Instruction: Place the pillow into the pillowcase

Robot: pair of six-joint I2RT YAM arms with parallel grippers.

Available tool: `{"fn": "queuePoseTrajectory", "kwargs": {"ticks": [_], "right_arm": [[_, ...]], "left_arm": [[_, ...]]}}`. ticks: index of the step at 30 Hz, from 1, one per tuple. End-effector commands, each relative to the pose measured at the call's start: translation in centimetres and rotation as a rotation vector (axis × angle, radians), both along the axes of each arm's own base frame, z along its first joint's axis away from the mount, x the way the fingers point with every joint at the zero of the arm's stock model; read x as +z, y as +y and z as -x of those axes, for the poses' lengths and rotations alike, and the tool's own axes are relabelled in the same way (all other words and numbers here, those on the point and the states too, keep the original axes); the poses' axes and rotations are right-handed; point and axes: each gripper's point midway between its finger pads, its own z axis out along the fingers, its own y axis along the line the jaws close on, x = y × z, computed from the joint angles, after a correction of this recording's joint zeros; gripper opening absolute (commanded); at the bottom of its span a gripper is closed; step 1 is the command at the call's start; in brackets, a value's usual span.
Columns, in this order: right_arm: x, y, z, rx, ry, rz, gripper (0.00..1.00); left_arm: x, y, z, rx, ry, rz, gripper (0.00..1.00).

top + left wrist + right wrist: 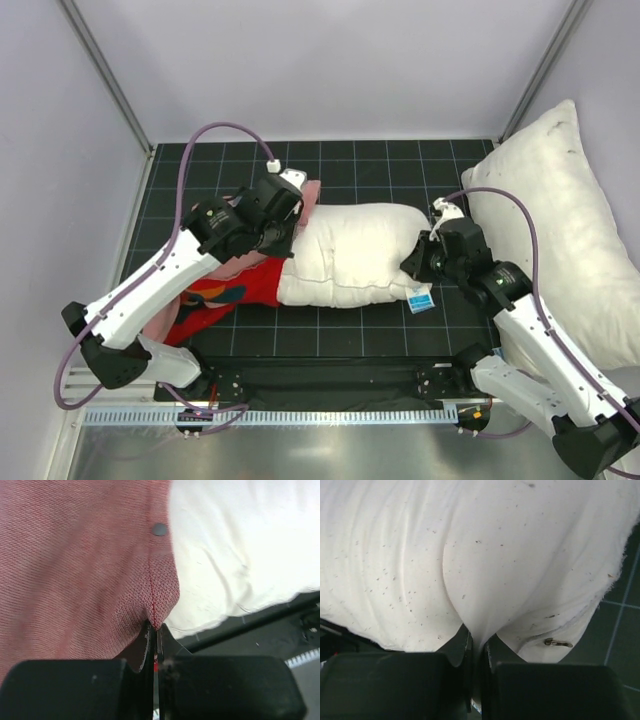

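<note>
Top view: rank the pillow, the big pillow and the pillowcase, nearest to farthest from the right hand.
1. Pillow: its right end is pinched in the right hand.
2. Big pillow: just right of the hand, by the wall.
3. Pillowcase: far left, at the pillow's other end.

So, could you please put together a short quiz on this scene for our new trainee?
1. True or false: the left gripper is shut on an edge of the pillowcase.
2. What does the right gripper pinch? A the pillow; B the pillowcase; C a cable.
3. On which side of the pillow does the larger pillow lie, the robot's left or right?
Key: 1 true; 2 A; 3 right.
</note>
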Motion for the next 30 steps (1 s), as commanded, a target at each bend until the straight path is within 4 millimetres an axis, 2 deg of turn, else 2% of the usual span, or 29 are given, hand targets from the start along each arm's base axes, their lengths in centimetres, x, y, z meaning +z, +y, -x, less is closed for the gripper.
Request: {"fn": "queuePoseTrajectory", "kwargs": {"ticks": [1,2,3,5,6,7,8,9,10,11,12,13,14,16,17,18,19,20,22,23,25,26,29,30], "right_arm": [[8.0,5.0,0.3,0.195,-0.177,-0.286,0.04],[9.8,5.3,0.7,0.221,-0.21,-0.321,0.04],[13.9,5.5,1.5,0.257,-0.283,-0.37,0.04],[18.3,5.3,2.3,0.276,-0.364,-0.405,0.04],[22.8,4.8,3.0,0.278,-0.45,-0.429,0.04],[24.9,4.5,3.3,0.276,-0.49,-0.438,0.04],[27.0,4.1,3.7,0.277,-0.533,-0.444,0.04],[31.1,3.2,5.1,0.278,-0.618,-0.467,0.04],[32.2,3.3,4.5,0.266,-0.626,-0.464,0.04],[33.7,3.1,4.8,0.265,-0.65,-0.472,0.04],[35.8,2.5,5.7,0.261,-0.685,-0.486,0.04],[36.1,2.6,5.2,0.248,-0.678,-0.487,0.04],[37.0,2.4,5.4,0.241,-0.69,-0.495,0.04],[35.7,1.9,4.0,0.176,-0.651,-0.46,0.04],[34.2,1.9,3.1,0.15,-0.616,-0.432,0.04],[32.9,1.8,2.3,0.121,-0.59,-0.403,0.04],[31.5,1.7,1.4,0.098,-0.562,-0.378,0.04],[28.8,1.8,0.0,0.063,-0.508,-0.332,0.04],[26.2,2.0,-1.7,0.036,-0.455,-0.292,0.04],[23.6,2.2,-3.2,0.016,-0.398,-0.254,0.04],[21.4,2.1,-5.0,-0.015,-0.352,-0.21,0.04],[19.3,2.1,-6.5,-0.043,-0.304,-0.164,0.04],[15.8,0.2,-9.0,-0.146,-0.245,-0.052,0.04],[13.9,-0.2,-10.0,-0.172,-0.203,-0.01,0.04]], "left_arm": [[6.5,-4.6,2.4,-0.204,-0.05,0.277,0.0],[7.4,-5.2,3.1,-0.239,-0.048,0.303,0.0],[9.5,-6.0,3.8,-0.287,-0.058,0.343,0.0],[12.3,-6.9,4.7,-0.349,-0.062,0.404,0.0],[13.0,-8.2,5.3,-0.404,-0.03,0.437,0.0],[17.5,-8.3,5.9,-0.442,-0.101,0.526,0.0],[18.8,-8.4,6.5,-0.471,-0.1,0.55,0.0],[20.6,-8.9,7.6,-0.528,-0.091,0.606,0.0],[21.8,-10.0,7.5,-0.552,-0.086,0.637,0.0],[26.1,-9.6,8.5,-0.602,-0.168,0.746,0.0],[27.8,-9.8,8.8,-0.628,-0.182,0.818,0.0],[29.5,-9.5,11.2,-0.714,-0.117,0.921,0.0],[30.8,-9.4,9.8,-0.703,-0.131,0.98,0.0],[31.2,-9.0,9.2,-0.683,-0.093,1.02,0.0],[30.9,-8.8,8.2,-0.646,-0.104,1.01,0.0],[30.0,-8.5,6.5,-0.581,-0.106,0.99,0.0],[29.4,-8.5,5.6,-0.55,-0.109,0.976,0.0],[28.8,-8.4,4.5,-0.509,-0.115,0.961,0.0],[26.9,-8.2,1.9,-0.434,-0.109,0.917,0.0],[26.0,-8.1,0.1,-0.376,-0.121,0.89,0.0],[24.5,-7.4,-2.7,-0.297,-0.129,0.854,0.0],[23.3,-7.4,-4.5,-0.262,-0.136,0.82,0.0],[21.6,-6.9,-7.9,-0.213,-0.156,0.764,0.0],[19.9,-7.5,-9.8,-0.198,-0.136,0.732,0.0]]}}
